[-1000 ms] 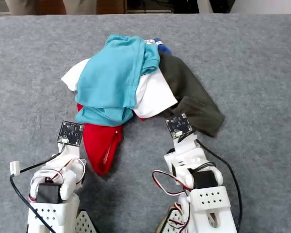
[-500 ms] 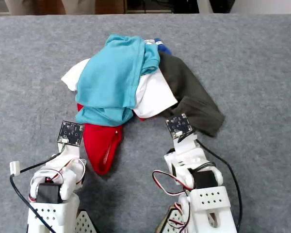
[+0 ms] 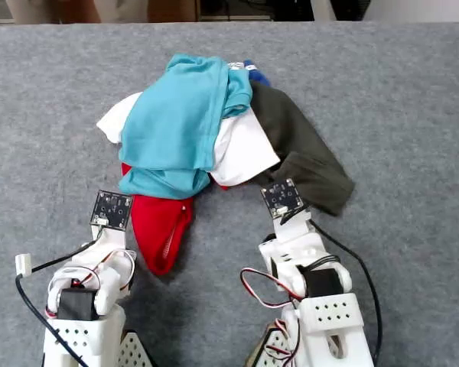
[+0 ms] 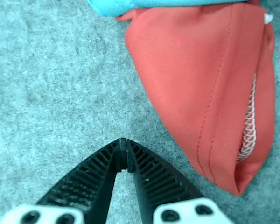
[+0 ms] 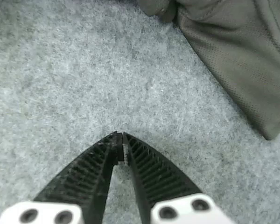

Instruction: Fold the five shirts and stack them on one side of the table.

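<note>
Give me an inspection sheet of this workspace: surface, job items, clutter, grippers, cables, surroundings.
Surface: grey felt-like table cover, flat.
Job's things: five in one loose pile, none folded or stacked. The turquoise knit shirt is on top and the white shirt lies under it. The red mesh shirt pokes out toward the left arm, the dark olive mesh shirt lies toward the right arm, and a blue fabric corner shows at the far side.
Clutter: nothing seen.
Grippers: left gripper shut, empty, over bare cover beside the red shirt. Right gripper shut, empty, near the olive shirt's edge.
Cables: black cable with white connector loose by the left arm. Red and white wires looped at the right arm.
Surroundings: a person's legs and dark furniture beyond the far edge.
</note>
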Tool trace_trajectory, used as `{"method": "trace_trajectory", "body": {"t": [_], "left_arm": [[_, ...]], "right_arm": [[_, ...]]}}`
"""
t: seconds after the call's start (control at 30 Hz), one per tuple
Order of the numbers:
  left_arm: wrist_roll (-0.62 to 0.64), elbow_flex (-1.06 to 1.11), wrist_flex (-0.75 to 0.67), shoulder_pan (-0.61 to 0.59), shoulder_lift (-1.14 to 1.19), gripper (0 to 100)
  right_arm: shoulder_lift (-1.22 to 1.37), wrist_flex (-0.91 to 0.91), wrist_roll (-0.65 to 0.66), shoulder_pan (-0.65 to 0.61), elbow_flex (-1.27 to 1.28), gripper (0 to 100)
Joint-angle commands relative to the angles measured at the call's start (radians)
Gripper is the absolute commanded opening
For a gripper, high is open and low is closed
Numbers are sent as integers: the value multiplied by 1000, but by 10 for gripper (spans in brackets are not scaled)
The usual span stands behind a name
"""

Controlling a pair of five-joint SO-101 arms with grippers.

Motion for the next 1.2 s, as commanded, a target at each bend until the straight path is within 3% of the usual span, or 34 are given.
{"method": "trace_trajectory", "body": {"t": [0.0, 1.17], "left_arm": [[3, 12, 5, -8, -1, 19], [3, 12, 6, 17, -1, 19]], "right_arm": [[-12, -20, 2, -13, -2, 5], [-12, -20, 3, -13, -2, 6]]}}
